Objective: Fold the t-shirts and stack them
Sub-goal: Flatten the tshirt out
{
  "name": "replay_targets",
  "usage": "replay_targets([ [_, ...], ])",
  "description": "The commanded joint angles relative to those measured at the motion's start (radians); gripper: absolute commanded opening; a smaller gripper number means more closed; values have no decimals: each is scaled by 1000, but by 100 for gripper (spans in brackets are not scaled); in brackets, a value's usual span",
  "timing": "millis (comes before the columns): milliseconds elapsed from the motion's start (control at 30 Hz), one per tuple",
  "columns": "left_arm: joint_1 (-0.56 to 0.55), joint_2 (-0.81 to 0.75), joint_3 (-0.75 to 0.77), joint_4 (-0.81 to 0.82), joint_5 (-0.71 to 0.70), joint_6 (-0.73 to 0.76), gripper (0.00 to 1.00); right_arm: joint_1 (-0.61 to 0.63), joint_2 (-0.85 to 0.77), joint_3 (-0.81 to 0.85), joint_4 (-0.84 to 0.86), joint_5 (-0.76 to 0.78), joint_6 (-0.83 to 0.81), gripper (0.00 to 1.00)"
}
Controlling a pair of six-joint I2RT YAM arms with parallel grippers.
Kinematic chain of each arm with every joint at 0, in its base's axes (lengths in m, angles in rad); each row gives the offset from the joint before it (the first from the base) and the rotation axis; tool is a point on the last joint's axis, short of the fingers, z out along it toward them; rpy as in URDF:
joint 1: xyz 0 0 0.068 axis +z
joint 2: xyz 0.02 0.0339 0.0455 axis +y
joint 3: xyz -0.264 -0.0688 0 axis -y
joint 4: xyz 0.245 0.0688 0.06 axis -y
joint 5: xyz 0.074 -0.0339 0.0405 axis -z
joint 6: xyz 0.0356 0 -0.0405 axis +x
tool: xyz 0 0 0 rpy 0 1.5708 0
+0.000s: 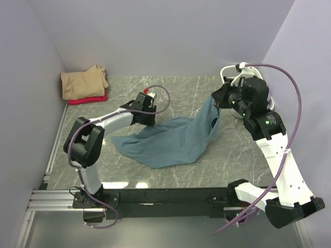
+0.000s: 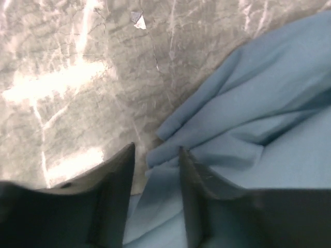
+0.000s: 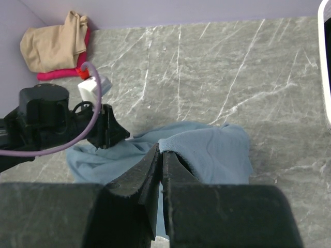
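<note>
We see a grey marbled worktop [image 1: 181, 93], a white lattice-sided basket [image 1: 230, 70] at its far right corner, partly hidden, plain lilac walls [image 1: 155, 36] around, a small pale scrap [image 2: 138, 19] lying on the worktop

The dusty teal-blue cloth t-shirt [image 1: 170, 142] is soft, matt and creased. The grey marble-pattern worktop [image 1: 181, 93] is smooth with a slight sheen. The folded tan cloth shirt [image 1: 83, 82] is matt. The left pincer [image 2: 156, 151] has black, matt plastic fingers [image 2: 116, 186].

You have three t-shirts: one teal t-shirt [image 1: 170, 142] mid-table, one tan t-shirt [image 1: 83, 82] on one red t-shirt [image 1: 89, 100] far left. One basket [image 1: 228, 71] far right.
</note>
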Motion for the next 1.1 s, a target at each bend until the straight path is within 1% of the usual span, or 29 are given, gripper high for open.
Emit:
replay_targets([
  [0, -10, 75, 59, -19, 48, 29, 23, -2, -6, 5, 62, -8, -10, 8],
  [33, -11, 95, 61, -17, 63, 26, 1, -2, -6, 5, 60, -6, -13, 8],
  [133, -13, 103, 45, 18, 113, 14, 1, -2, -9, 16, 53, 2, -16, 8],
  [233, -11, 66, 30, 35, 85, 0, 1, -2, -18, 30, 42, 35, -25, 7],
  [300, -13, 29, 27, 16, 28, -3, 1, -2, -24, 34, 37, 74, -36, 8],
  [367, -8, -49, 25, 1, -24, -3, 1, -4, -35, 44, 33, 106, -46, 8],
  [400, -2, -78, 27, -23, -82, -6, 1, -4, -36, 47, 27, 136, -51, 8],
  [433, 4, -144, 27, -33, -114, -9, 1, -7, -39, 53, 25, 150, -53, 8],
  [500, 32, -215, 24, -56, -171, -14, 1, -9, -39, 56, 22, 175, -56, 8],
  [533, 41, -288, 22, -60, -183, -15, 1, -10, -39, 59, 22, 178, -57, 8],
  [600, 68, -363, 15, -70, -228, -15, 1, -12, -39, 57, 26, 184, -56, 8],
  [633, 76, -435, 16, -89, -246, -18, 1, -13, -39, 57, 28, 186, -54, 8],
  [667, 84, -471, 9, -93, -265, -20, 1, -13, -39, 57, 28, 183, -54, 8],
  [700, 105, -502, -2, -84, -266, -12, 1, -15, -35, 59, 30, 177, -54, 9],
  [733, 119, -547, -10, -76, -174, 3, 1, -15, -26, 68, 25, 157, -54, 9],
  [767, 136, -551, 1, -92, -118, 14, 4, -15, -23, 70, 23, 147, -53, 9],
  [800, 147, -543, 10, -111, -83, 22, 36, -15, -21, 68, 28, 137, -50, 9],
  [833, 147, -516, 18, -128, -37, 25, 52, -15, -19, 61, 36, 128, -48, 9],
  [900, 147, -490, -7, -125, 14, 25, 50, -15, -23, 54, 45, 118, -44, 9],
  [933, 147, -477, -25, -104, 51, 16, 58, -15, -23, 48, 46, 117, -42, 9],
  [967, 147, -474, -74, -40, 83, 5, 68, -15, -26, 45, 46, 117, -43, 9],
  [1000, 148, -468, -92, -10, 120, -1, 76, -15, -26, 44, 48, 117, -44, 9],
  [1033, 148, -445, -106, 11, 160, -1, 75, -15, -24, 41, 46, 115, -44, 9],
  [1067, 148, -428, -125, 42, 231, -6, 74, -15, -27, 39, 45, 115, -45, 9],
])
